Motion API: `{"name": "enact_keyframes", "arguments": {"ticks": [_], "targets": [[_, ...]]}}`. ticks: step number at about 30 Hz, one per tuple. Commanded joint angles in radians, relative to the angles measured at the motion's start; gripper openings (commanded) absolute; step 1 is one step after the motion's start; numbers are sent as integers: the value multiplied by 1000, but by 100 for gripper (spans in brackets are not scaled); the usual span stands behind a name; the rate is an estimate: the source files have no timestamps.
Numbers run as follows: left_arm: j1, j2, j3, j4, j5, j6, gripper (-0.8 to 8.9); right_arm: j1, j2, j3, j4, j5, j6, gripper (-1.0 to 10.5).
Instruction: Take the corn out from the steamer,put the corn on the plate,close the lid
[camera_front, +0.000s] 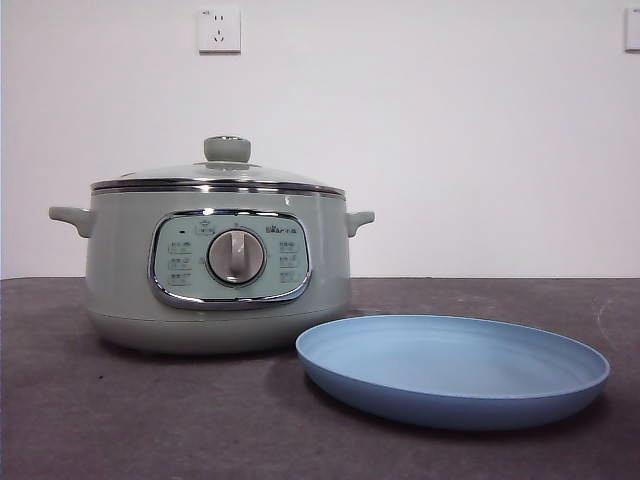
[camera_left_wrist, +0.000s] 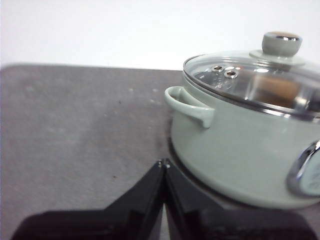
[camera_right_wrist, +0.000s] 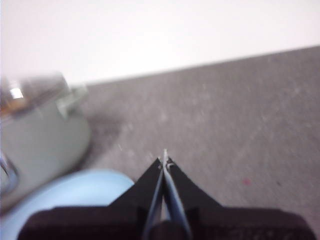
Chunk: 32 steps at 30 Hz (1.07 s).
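The sage-green steamer (camera_front: 215, 265) stands on the table at the left with the glass lid (camera_front: 225, 172) closed on it. It also shows in the left wrist view (camera_left_wrist: 245, 150), where an orange-brown shape shows dimly through the lid (camera_left_wrist: 250, 80); I cannot tell if that is the corn. The light-blue plate (camera_front: 452, 368) lies empty to the steamer's right. My left gripper (camera_left_wrist: 163, 163) is shut and empty, beside the steamer's handle. My right gripper (camera_right_wrist: 165, 161) is shut and empty, near the plate (camera_right_wrist: 75, 195). Neither gripper shows in the front view.
The table (camera_front: 100, 420) is dark grey and speckled. A white wall stands behind it, with a socket (camera_front: 219, 30) above the steamer.
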Motion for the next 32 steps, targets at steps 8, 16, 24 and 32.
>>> {"name": "enact_keyframes", "arguments": {"ticks": [8, 16, 24, 32], "targets": [[3, 61, 250, -103, 81, -95, -7, 1, 121, 183, 8, -73, 121, -12], [2, 260, 496, -240, 197, -60, -7, 1, 441, 489, -152, -262, 31, -12], [2, 482, 694, -377, 372, 7, -8, 10, 755, 856, -507, -506, -219, -12], [2, 617, 819, -477, 524, 74, -8, 78, 909, 1054, -742, -529, -390, -11]]}}
